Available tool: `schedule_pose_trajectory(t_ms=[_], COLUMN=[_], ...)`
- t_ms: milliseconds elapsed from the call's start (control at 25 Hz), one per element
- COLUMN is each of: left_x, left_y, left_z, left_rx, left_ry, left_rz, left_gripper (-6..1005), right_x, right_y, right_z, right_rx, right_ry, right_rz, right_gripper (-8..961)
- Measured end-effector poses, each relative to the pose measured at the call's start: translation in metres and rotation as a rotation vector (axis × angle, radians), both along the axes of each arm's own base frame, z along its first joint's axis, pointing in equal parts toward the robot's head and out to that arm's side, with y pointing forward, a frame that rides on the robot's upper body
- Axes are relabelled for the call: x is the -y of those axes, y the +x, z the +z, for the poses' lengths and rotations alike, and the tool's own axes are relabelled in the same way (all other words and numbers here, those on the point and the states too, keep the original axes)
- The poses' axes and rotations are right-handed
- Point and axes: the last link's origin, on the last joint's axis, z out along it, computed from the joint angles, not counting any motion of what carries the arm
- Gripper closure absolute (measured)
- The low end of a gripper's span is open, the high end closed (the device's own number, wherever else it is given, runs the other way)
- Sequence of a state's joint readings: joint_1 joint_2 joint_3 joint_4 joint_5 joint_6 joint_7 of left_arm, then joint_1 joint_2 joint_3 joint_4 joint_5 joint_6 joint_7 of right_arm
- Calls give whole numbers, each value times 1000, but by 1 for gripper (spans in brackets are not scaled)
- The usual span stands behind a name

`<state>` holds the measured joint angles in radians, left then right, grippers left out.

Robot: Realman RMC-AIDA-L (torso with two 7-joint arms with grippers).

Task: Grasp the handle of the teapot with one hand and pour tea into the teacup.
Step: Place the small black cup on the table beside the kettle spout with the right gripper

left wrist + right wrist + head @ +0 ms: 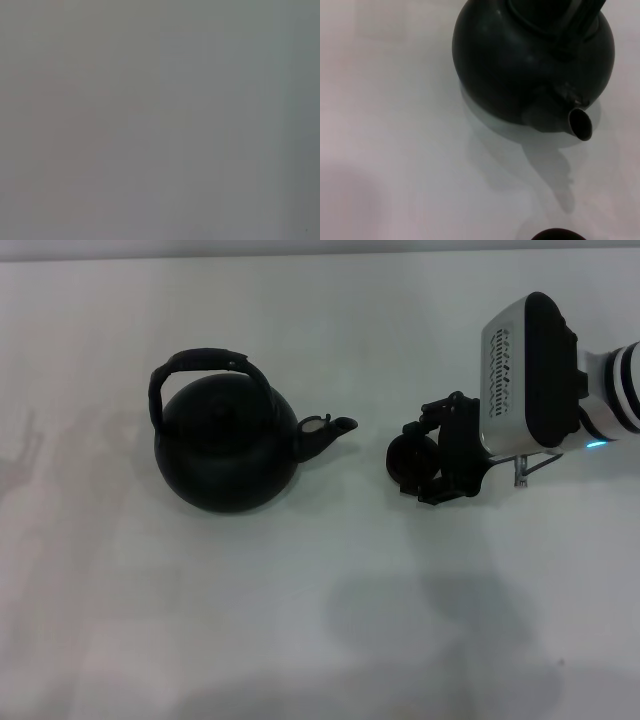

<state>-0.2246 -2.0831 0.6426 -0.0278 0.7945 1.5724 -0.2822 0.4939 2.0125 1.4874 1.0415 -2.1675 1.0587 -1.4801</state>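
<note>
Wrist view shows spout (580,123) opening

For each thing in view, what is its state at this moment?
teapot: upright on the table, spout toward the teacup, not held.
handle: raised over the lid, free of any hand.
teacup: on the table just beyond the spout, apart from it, partly hidden by the right hand.
right hand: at the teacup; open.
left hand: not in view.
table: white, carrying the teapot and the teacup.
</note>
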Motion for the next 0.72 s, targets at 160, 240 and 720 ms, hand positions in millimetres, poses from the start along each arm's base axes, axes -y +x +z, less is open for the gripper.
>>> schedule_pose_trajectory(t_ms=[160,240,720], left_x=[-1,-1,-1], left_y=[1,0,0], left_z=[0,0,1], left_rx=[-1,-2,-4], left_ry=[1,1,2], left_rz=[-3,-3,-2], left_gripper=[237,237,238], right_x=[0,0,-1], right_y=[0,1,4], right_z=[0,0,-3], right_rx=[0,1,1], right_ry=[-1,-2,-6], right_rz=[0,-2,-20], right_gripper=[208,207,205])
